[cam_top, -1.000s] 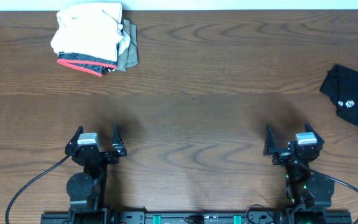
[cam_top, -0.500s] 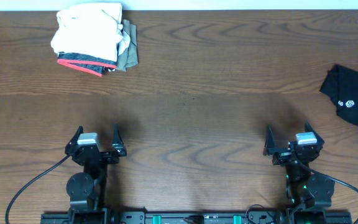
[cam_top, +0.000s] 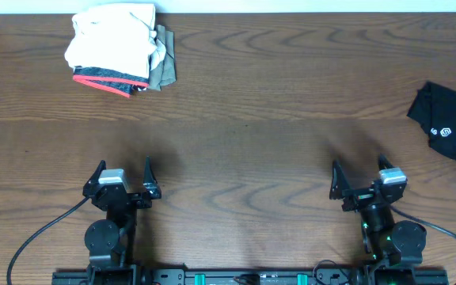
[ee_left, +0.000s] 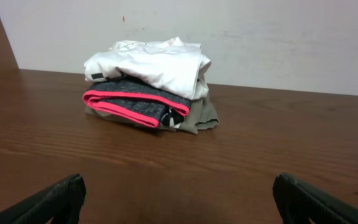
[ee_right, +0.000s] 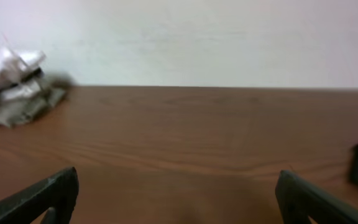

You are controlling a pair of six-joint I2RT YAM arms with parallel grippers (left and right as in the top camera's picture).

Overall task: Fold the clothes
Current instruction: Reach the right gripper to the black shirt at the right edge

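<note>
Black shirt [cam_top: 450, 127] lies crumpled at the table's [cam_top: 252, 103] far right edge, well apart from both arms. Both sets of jaws spread wide, empty. Probably light and limp, will bunch; pinch a hem or shoulder edge.

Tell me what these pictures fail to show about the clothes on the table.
Black shirt: overhead view, cut off by the right edge, so its full shape is unknown; right wrist view, only a blurred dark blob.
Folded pile: overhead view, the white top garment covers the lower ones; their count is unclear.
</note>
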